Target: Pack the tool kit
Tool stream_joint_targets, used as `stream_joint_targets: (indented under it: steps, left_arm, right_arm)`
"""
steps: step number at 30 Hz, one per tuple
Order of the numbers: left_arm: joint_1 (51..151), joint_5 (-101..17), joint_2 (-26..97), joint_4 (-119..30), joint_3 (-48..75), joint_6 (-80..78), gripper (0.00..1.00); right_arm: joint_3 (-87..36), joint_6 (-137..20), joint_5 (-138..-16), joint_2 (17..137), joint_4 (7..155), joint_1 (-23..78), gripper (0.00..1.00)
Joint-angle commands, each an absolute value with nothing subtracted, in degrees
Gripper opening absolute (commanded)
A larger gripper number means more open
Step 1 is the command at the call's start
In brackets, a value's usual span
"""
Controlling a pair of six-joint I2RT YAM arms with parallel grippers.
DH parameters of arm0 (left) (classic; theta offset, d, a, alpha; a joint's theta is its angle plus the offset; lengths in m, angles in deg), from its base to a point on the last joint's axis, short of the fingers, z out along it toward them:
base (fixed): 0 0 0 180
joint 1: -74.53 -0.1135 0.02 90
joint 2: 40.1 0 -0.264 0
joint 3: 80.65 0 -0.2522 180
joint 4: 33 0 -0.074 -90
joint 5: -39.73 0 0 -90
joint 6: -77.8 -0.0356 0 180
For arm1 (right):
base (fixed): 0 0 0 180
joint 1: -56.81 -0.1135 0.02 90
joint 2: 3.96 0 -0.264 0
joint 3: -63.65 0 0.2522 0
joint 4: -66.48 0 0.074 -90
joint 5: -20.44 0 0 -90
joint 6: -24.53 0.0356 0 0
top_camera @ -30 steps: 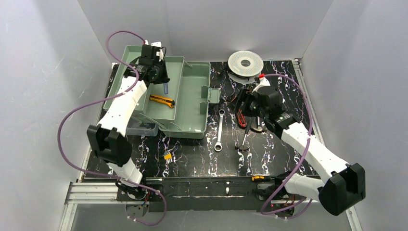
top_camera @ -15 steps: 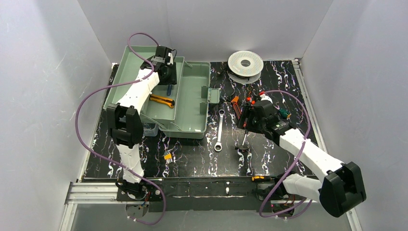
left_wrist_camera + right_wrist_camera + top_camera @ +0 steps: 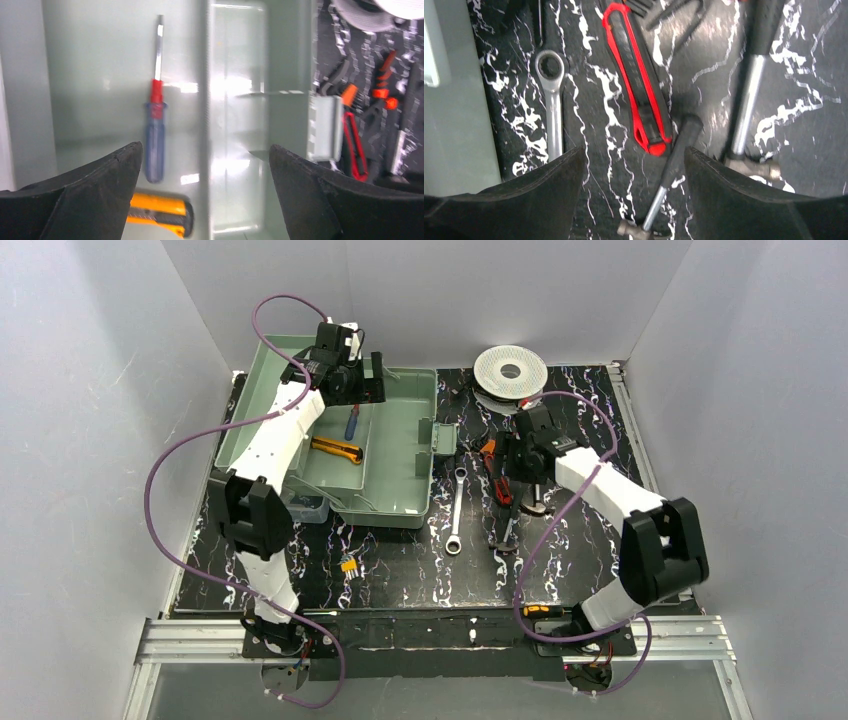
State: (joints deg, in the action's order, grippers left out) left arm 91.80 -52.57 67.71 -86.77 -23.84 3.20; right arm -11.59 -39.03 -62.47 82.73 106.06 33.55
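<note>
Left arm [image 3: 285, 435] stretches over the green toolbox [image 3: 398, 455]; left gripper [image 3: 204, 155] gapes wide, empty, above the screwdriver [image 3: 156, 130] lying inside beside the yellow knife [image 3: 157, 215]. Right arm [image 3: 600, 485] bends inward; right gripper [image 3: 634, 155] apart, empty, over a red-handled tool [image 3: 636, 90] between wrench [image 3: 553, 105] and hammer [image 3: 749, 100]

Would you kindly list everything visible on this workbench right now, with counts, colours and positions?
toolbox: one, pale green, open, back left of table
screwdriver: one, blue and red, inside toolbox
utility knife: one, yellow, inside toolbox
wrench: one, silver, table right of toolbox
red-handled tool: one, red and black, beside wrench
hammers: two, metal shafts, near red-handled tool
spool: one, white, back of table
small yellow item: one, yellow, table in front of toolbox
table: one, black marbled, under everything
left claw: one, black, open above toolbox
right claw: one, black, open above loose tools
</note>
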Motion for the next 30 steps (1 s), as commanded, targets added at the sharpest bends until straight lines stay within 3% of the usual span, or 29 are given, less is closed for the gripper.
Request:
stream_joint_targets:
  steps: [1,8,25,30]
  left_arm:
    - [95.9,-50.3,57.2,-88.1,-22.3,3.5,0.98]
    - [96.5,-47.1,45.4,-89.0,-10.3,10.2,0.98]
    - [96.5,-37.0,19.0,-87.7,13.6,2.1,0.98]
    - [96.5,-32.9,14.0,-84.0,19.3,1.2,0.98]
  right_arm:
    - [-20.5,-42.5,-63.1,89.6,109.9,33.4,0.79]
    - [-26.3,-44.0,-61.0,97.5,113.0,33.5,0.77]
    - [-23.8,-43.3,-63.2,104.9,111.9,33.3,0.67]
    - [-23.1,-42.6,-64.0,105.5,111.2,33.3,0.46]
